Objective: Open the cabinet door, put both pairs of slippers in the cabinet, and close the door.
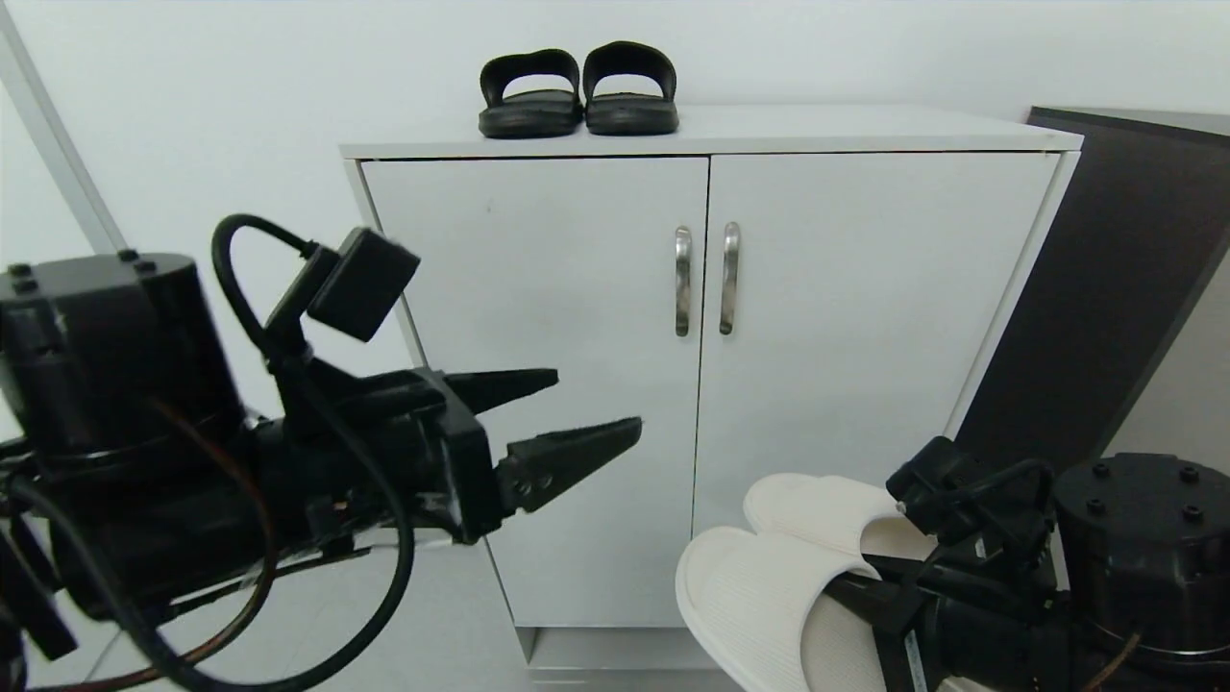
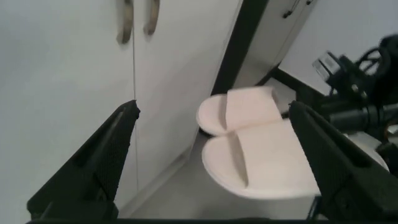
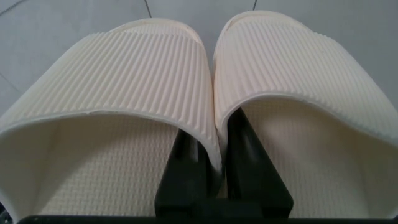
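Right gripper clamped on white slippers, pinching inner straps together, toes out ahead of it. Left gripper spread wide, empty, facing cabinet; doors shut, handles just beyond tips, higher. Black slippers on cabinet top, well above that gripper.

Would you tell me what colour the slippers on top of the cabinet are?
Black slippers; the head view shows them best.

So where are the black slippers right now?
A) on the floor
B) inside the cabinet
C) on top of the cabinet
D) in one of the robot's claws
C: the black slippers sit side by side on top of the cabinet, above its two shut doors; the pair clamped in the right gripper is the white slippers.
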You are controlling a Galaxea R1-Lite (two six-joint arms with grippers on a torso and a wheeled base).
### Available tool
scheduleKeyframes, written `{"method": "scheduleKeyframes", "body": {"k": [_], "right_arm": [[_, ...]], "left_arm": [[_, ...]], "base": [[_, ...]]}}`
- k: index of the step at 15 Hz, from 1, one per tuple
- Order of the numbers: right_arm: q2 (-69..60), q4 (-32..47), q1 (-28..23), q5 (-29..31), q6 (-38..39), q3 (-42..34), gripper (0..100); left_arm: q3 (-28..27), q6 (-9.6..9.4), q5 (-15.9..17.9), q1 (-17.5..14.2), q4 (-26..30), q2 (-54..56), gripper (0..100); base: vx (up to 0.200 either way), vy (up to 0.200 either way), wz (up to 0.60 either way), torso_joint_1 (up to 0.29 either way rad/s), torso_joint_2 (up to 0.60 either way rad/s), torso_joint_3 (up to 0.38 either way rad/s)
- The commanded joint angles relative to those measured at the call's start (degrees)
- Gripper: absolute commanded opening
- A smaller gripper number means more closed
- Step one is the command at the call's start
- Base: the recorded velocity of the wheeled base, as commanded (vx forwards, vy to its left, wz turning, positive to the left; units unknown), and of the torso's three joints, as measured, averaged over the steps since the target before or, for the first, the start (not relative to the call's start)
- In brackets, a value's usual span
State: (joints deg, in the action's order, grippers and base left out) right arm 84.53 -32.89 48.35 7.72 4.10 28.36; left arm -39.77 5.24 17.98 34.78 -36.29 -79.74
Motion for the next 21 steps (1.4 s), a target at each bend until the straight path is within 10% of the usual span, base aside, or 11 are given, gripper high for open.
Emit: {"method": "scheduleKeyframes", "body": {"k": [1, 8, 13, 21], "right_arm": [[0.81, -0.95, -0.1, 0.11, 0.12, 0.3, 0], [0.99, -1.3, -0.01, 0.19, -0.32, -0.05, 0], [3.01, -1.39, -0.01, 0.11, -0.32, -0.05, 0], [2.66, -1.39, -0.1, 0.11, -0.32, -0.14, 0]], "left_arm": [[-8.84, 0.03, -1.72, 2.57, -0.1, -8.59, 100], [-24.04, 6.54, 6.8, 4.68, 0.7, -20.11, 100], [-34.94, 7.77, 15.59, 2.05, 6.76, -26.78, 100], [-40.39, 9.17, 7.33, 1.43, 5.62, -30.83, 100]], "base": [[0.0, 0.0, 0.0, 0.0, 0.0, 0.0], [0.0, 0.0, 0.0, 0.0, 0.0, 0.0], [0.0, 0.0, 0.0, 0.0, 0.0, 0.0], [0.0, 0.0, 0.0, 0.0, 0.0, 0.0]]}}
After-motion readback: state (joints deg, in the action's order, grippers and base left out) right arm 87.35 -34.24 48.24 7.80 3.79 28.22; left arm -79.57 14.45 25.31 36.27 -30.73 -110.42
